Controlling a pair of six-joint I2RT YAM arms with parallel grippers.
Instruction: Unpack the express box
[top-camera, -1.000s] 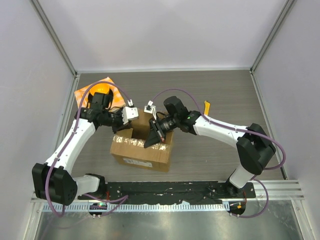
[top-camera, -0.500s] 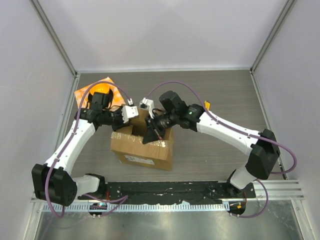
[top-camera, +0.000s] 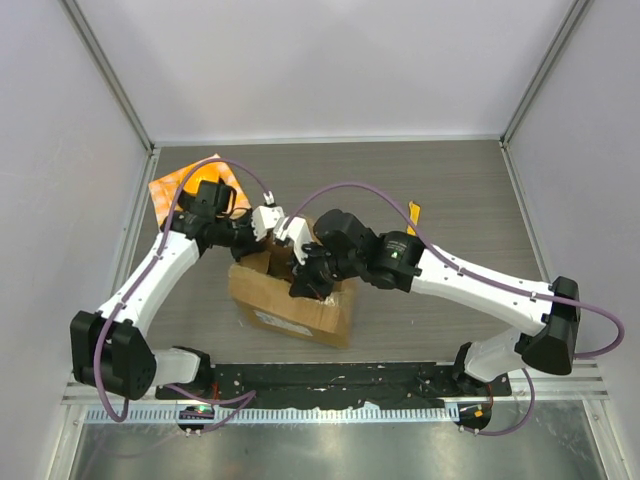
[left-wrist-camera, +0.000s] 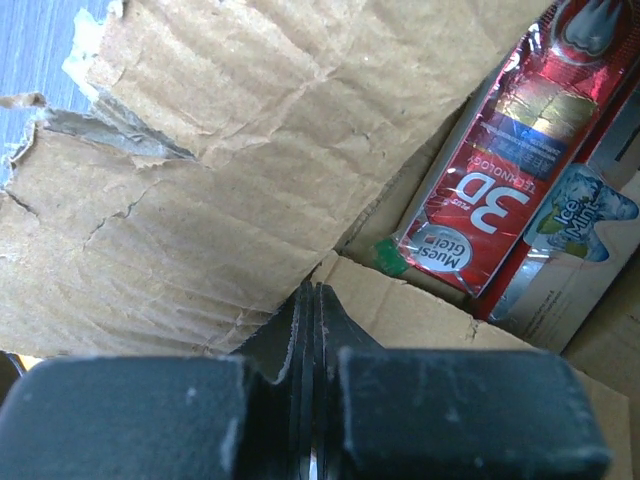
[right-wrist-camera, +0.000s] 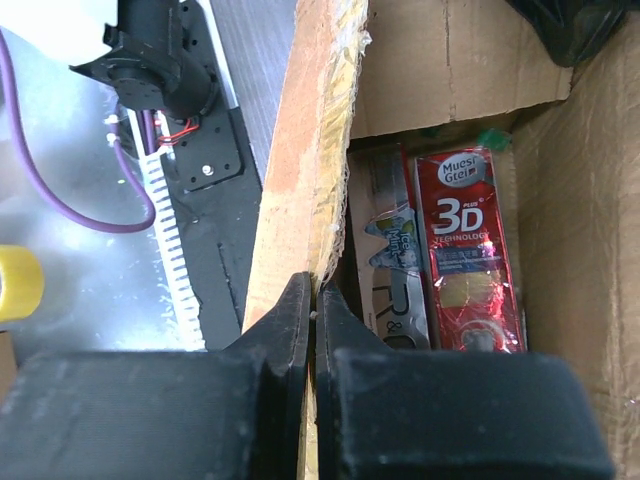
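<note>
Grey wood-grain tabletop (top-camera: 450, 190) carries the open box (top-camera: 290, 315), which sits directly under both pairs of fingers. At the box's torn rear edge the left fingers (left-wrist-camera: 130, 420) are pressed together, though I cannot tell whether cardboard is pinched between them, while the right fingers (right-wrist-camera: 150, 420) clamp the edge of its front wall. Just beyond both pairs, down inside the box, lies a red carton (left-wrist-camera: 500, 170).

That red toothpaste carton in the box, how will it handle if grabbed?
The red toothpaste carton looks glossy, so it may slip. It's a flat-sided pack, probably stiff and unlikely to roll. It lies tight beside a paler carton inside the express box, so it may snag.
</note>
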